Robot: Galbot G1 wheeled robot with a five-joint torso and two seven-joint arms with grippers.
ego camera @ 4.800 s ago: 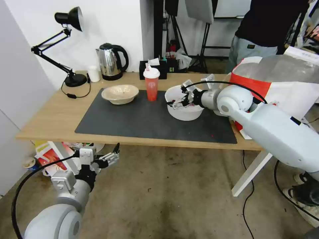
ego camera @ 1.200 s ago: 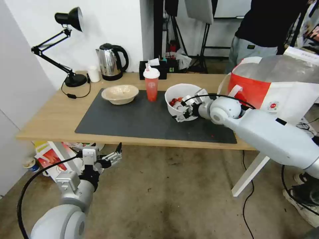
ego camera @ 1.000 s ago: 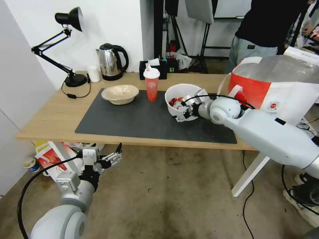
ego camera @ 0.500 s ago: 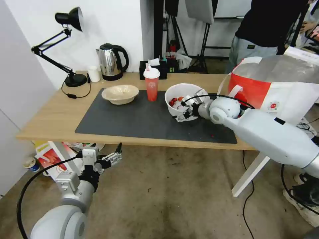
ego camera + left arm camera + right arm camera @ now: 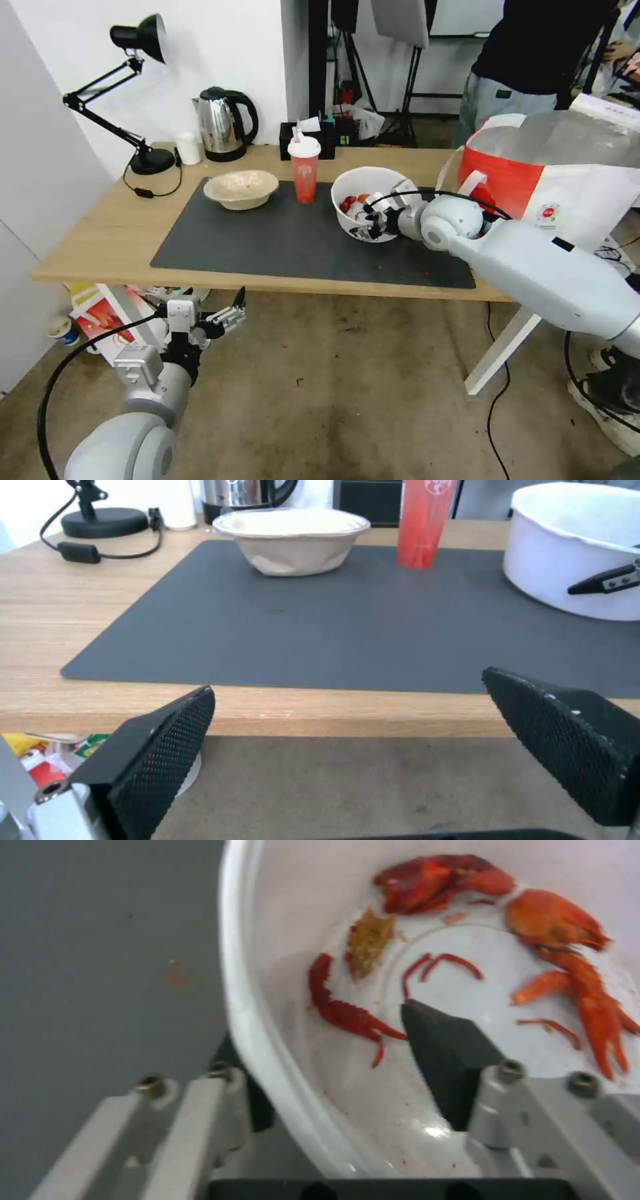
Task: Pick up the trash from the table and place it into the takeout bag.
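- Where our head camera looks down, we see the long light-wood table with white legs against a white wall, a big dark grey rectangular mat on it, and a stained concrete floor below.
- At the back of the table stand a black desk lamp, a steel kettle with black handle and a black tissue box.
- On the mat, from our left: a shallow beige bowl sitting mouth up, a red lidded drink cup upright with its long axis vertical, and a large white round plastic bowl standing upright, its mouth up.
- Our right gripper is closing around the near rim of that white bowl, not yet gripping it; the boxy white takeout bag with a red splash print stands just beyond, at the table's right end.
- Our left gripper hangs below the table's front edge over the floor.
- From the left wrist, its two black fingers stand wide apart, with the table edge, mat, beige bowl, red cup and white bowl beyond.
- From the right wrist, the white bowl's rim runs between the jaws, one finger inside and one outside, not yet clamped on the wall; red shell scraps lie in the bowl.
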